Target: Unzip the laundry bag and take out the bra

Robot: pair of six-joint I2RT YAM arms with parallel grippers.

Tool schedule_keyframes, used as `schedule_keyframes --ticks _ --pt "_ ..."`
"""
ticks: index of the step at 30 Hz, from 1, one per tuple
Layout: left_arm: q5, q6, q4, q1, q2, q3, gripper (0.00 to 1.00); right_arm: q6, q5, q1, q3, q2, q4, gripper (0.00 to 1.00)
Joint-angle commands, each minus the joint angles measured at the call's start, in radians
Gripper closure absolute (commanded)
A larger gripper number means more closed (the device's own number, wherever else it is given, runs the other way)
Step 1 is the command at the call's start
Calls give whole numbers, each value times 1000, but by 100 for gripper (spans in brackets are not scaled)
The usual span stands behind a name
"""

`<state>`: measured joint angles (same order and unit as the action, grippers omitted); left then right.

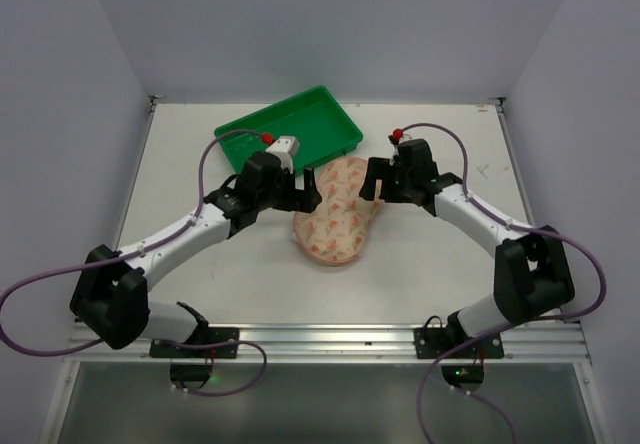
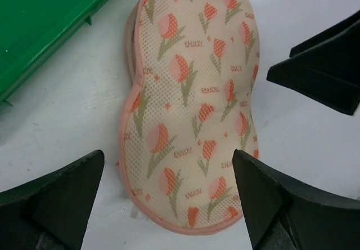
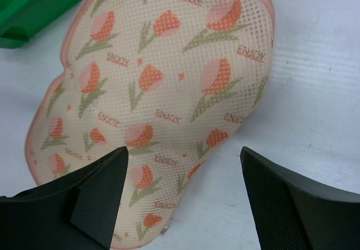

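My left gripper and right gripper both spread wide, empty, over the laundry bag. Looks zipped shut afaict, no bra showing, so whole job's left imo

I see a green plastic tray toward the far side of the white table (turned askew to its edges), with plain walls around.

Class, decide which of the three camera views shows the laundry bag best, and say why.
Left wrist: the laundry bag fills the frame, with nearly its whole peanut outline, tulip print and pink trim clear. Top external shows the outline too, but small, with no print detail. Right wrist shows it close, but cropped at the top and seen at a slant.
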<state>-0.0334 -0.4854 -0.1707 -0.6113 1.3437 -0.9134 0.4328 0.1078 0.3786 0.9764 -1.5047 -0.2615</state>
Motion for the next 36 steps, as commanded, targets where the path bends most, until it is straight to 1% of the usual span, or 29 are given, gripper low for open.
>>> schedule_keyframes --ticks 1,5,6,10,13,14,18,19,20,21,23,24,25,26,28,29,30,36 --pt "1 90 -3 21 66 -76 1 -92 56 -1 59 49 -4 17" --pt "-13 55 -9 39 202 -146 8 -65 79 -1 32 170 -45 13" --pt "-22 32 -6 44 222 -165 8 -60 92 -1 10 231 -53 12" --pt "-69 -1 51 68 307 -202 11 -29 101 -1 -63 392 -82 7" --pt "-86 4 69 88 371 -246 16 -9 92 -1 -114 495 -107 5" --pt "-95 7 74 96 402 -257 20 0 92 -1 -126 517 -110 5" --pt "-157 28 82 101 465 -297 29 20 96 -1 -195 613 -113 5" --pt "-202 39 92 100 488 -301 37 33 98 -1 -214 647 -122 4" --pt "-217 39 92 100 488 -301 37 34 98 -1 -214 647 -122 4" --pt "-229 41 91 102 497 -303 47 41 101 -3 -216 655 -128 4" --pt "-250 41 92 101 503 -303 55 46 102 -1 -223 656 -150 4" --pt "-255 38 94 102 503 -301 64 49 98 -1 -226 659 -151 4" --pt "-258 38 97 102 502 -300 67 50 98 -1 -235 664 -151 4" --pt "-264 38 103 102 499 -300 74 52 96 -1 -240 669 -151 4" --pt "-270 51 106 100 494 -312 84 57 98 -1 -243 681 -151 4" --pt "-272 53 106 102 486 -315 90 57 98 -1 -243 686 -151 4" --pt "-275 54 106 101 483 -320 100 58 99 -1 -243 689 -156 4" --pt "-325 45 108 97 453 -346 100 66 95 -1 -236 718 -174 4"
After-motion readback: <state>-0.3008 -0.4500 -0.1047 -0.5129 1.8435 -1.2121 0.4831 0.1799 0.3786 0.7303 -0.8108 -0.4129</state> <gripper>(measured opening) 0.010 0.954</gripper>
